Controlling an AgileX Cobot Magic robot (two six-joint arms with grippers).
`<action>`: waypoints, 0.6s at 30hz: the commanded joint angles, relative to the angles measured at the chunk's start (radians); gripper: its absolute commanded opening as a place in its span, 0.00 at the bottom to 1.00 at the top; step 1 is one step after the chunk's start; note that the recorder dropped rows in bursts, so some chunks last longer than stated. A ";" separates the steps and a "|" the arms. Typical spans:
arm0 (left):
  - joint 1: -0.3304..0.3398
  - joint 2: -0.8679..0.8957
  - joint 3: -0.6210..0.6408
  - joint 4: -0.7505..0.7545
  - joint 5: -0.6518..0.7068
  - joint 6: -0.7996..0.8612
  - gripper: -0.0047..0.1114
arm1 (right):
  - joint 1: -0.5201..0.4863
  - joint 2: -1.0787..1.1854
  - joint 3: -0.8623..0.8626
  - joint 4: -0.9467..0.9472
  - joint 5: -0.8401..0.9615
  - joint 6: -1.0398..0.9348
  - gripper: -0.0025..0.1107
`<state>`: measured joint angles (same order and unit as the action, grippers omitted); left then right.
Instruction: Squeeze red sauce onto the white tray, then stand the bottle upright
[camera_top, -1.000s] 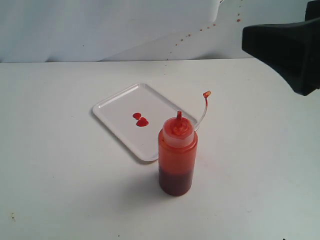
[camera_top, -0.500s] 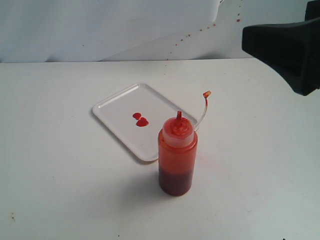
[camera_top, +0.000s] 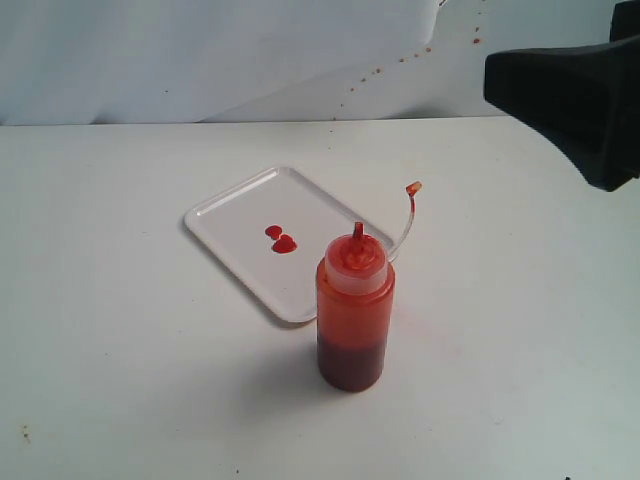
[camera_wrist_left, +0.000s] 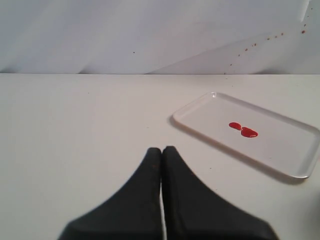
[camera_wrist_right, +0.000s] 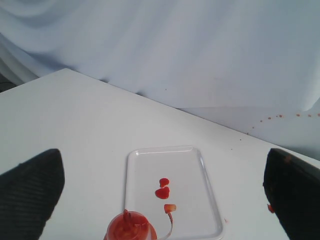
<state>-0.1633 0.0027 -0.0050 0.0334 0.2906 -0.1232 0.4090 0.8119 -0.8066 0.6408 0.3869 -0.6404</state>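
Note:
The red-orange squeeze bottle stands upright on the table, just in front of the white tray, its cap strap arching to the right. Two small blobs of red sauce lie on the tray. My right gripper is open, high above and well clear of the bottle; one finger shows at the exterior view's upper right. In the left wrist view my left gripper is shut on nothing, low over the table, apart from the tray and the sauce.
A pale cloth backdrop rises behind the table, dotted with small red specks. Bare white tabletop spreads to the left and front of the bottle.

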 joint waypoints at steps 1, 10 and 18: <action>0.001 -0.003 0.005 0.003 -0.005 0.006 0.04 | 0.000 -0.004 -0.005 0.003 -0.011 0.000 0.95; 0.062 -0.003 0.005 0.026 -0.003 -0.004 0.04 | 0.000 -0.004 -0.005 0.003 -0.011 0.000 0.95; 0.225 -0.003 0.005 0.020 0.001 -0.006 0.04 | 0.000 -0.004 -0.005 0.003 -0.011 0.000 0.95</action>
<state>0.0550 0.0027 -0.0050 0.0515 0.2906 -0.1210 0.4090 0.8119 -0.8066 0.6408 0.3869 -0.6404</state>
